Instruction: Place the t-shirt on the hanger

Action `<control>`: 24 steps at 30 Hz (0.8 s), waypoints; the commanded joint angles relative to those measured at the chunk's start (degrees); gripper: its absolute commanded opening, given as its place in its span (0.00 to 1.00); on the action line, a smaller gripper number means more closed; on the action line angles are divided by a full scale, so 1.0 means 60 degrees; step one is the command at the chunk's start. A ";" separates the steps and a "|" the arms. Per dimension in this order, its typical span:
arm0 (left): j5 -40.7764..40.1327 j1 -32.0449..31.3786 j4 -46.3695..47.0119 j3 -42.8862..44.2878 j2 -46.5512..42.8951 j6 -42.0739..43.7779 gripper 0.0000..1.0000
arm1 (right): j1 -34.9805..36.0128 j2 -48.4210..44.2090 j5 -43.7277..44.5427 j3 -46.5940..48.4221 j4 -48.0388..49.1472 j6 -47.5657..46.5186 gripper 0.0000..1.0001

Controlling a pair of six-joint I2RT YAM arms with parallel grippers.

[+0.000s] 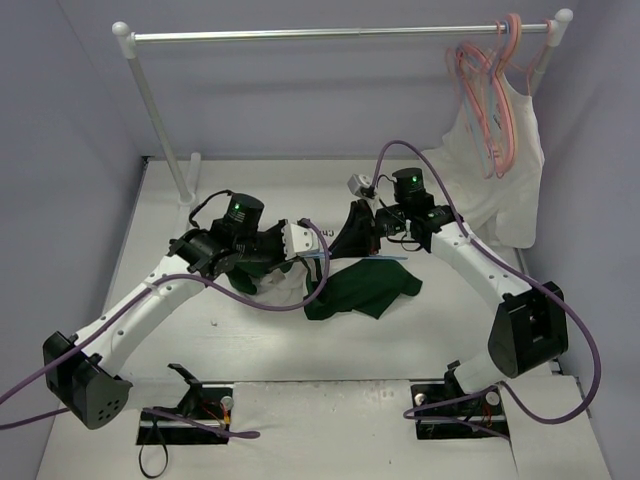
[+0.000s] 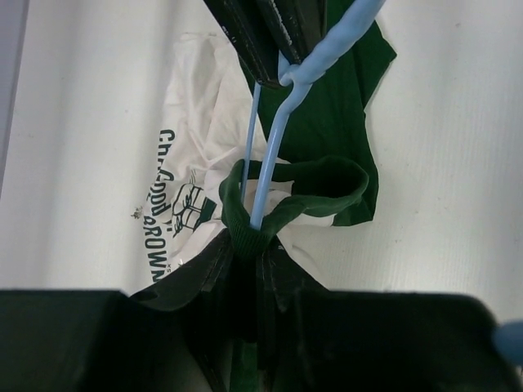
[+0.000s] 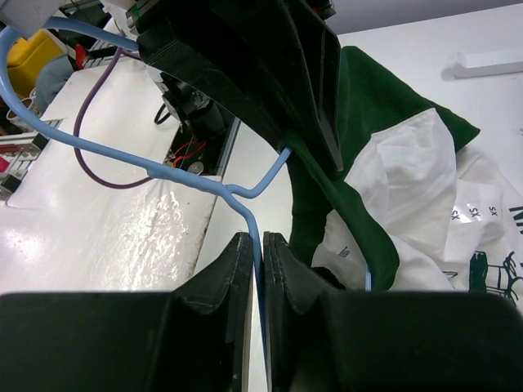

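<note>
My left gripper (image 2: 248,250) is fully closed, its fingers pinching the dark green neck trim of the shirt (image 1: 350,290). The trim stands up as a loop just above the fingertips. The rest of the shirt lies crumpled on the table (image 1: 330,350) at about its middle, with white cloth under the left gripper and a green sleeve spread out toward the right edge.

Two thin arms of the blue hanger (image 2: 272,159) run down through that neck loop. Whether my left fingers also touch the hanger I cannot tell, since the trim covers the spot.

My right gripper (image 3: 259,242) is clamped shut on the hanger with no gap between the fingers. It holds one thin arm just past where the arms branch off. The hook curves away to the upper left in the right wrist view. The two grippers face each other closely over the shirt, nearly touching.

The chest print (image 2: 181,204) is dark and sits sideways in folds. I can read "BROWN" but not the rest. A clear strip (image 3: 474,211) on the white cloth reads "SX" repeatedly.

A rail (image 1: 330,35) runs along the far edge. At the far right corner, pink hangers (image 1: 490,95) and a white top (image 1: 500,195) hang from it.
</note>
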 commanded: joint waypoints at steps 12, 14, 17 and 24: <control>0.0184 0.0519 0.1998 -0.0039 -0.0477 -0.0734 0.00 | -0.0022 -0.0881 0.1940 -0.0441 0.2519 0.2190 0.23; 0.0257 0.0563 0.2145 -0.0112 -0.0506 -0.0983 0.00 | 0.0021 -0.0955 0.2292 -0.0572 0.2681 0.2234 0.22; 0.0404 0.0578 0.2365 -0.0201 -0.0521 -0.1232 0.00 | 0.0153 -0.1130 0.2716 -0.0791 0.2944 0.2351 0.24; 0.0579 0.0593 0.2658 -0.0186 -0.0550 -0.1789 0.00 | 0.0388 -0.1496 0.3640 -0.1070 0.3675 0.2468 0.00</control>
